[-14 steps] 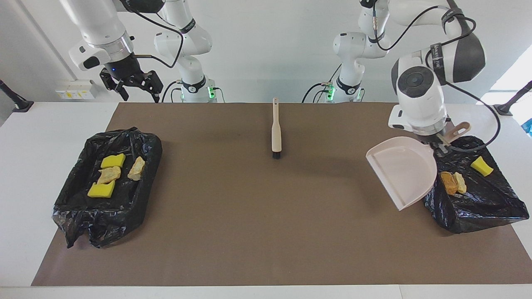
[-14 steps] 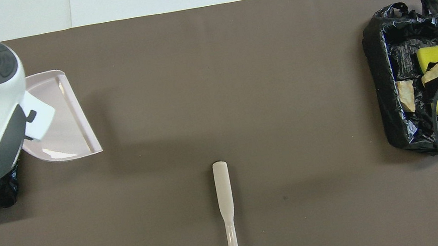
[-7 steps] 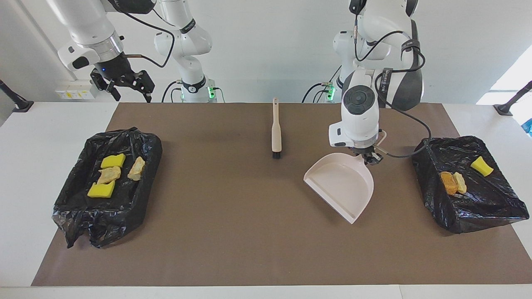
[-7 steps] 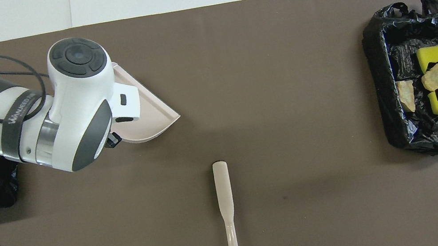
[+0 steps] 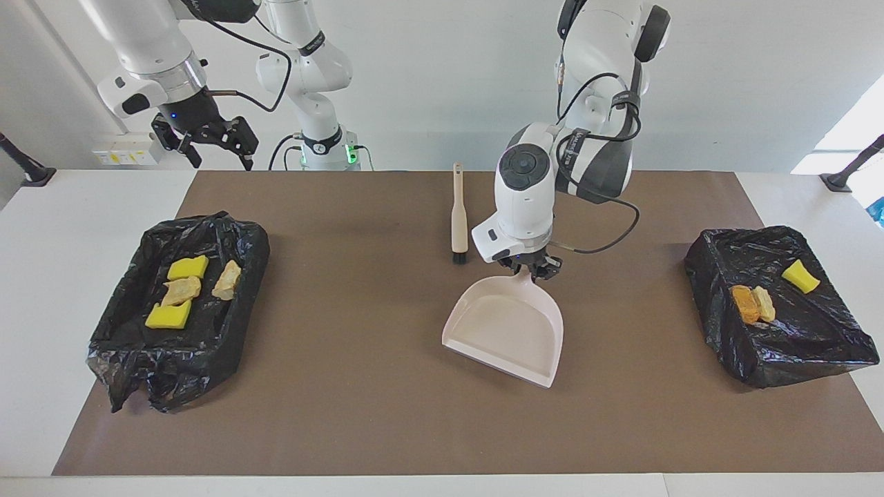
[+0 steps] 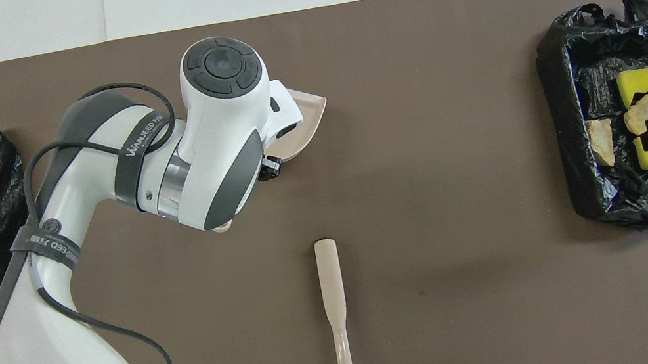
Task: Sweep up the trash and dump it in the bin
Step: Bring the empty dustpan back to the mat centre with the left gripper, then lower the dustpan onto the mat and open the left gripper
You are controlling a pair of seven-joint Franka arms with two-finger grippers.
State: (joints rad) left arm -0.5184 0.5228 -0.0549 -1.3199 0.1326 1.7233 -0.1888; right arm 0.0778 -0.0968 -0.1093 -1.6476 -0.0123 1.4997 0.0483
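My left gripper point(image 5: 530, 266) is shut on the handle of the beige dustpan point(image 5: 504, 331). It holds the empty pan low over the middle of the mat, beside the brush point(image 5: 458, 217). In the overhead view the arm hides most of the pan point(image 6: 308, 119). Trash lies in two black-bagged bins. The bin point(image 5: 131, 324) at the right arm's end holds yellow sponges point(image 5: 188, 266) and tan lumps point(image 5: 181, 290). The bin point(image 5: 815, 345) at the left arm's end holds an orange lump point(image 5: 745, 303), a beige lump point(image 5: 764, 303) and a yellow sponge point(image 5: 801, 276). My right gripper point(image 5: 215, 143) is open, raised, over the right-end bin point(image 6: 563, 100).
The beige brush point(image 6: 336, 313) lies on the brown mat point(image 5: 359, 400) with its handle toward the robots. The right arm's cable hangs over the right-end bin. White table point(image 5: 62, 228) borders the mat.
My left arm has carried the dustpan from the left-end bin to over the middle of the mat and lowered it. My right gripper has kept its height and stays open.
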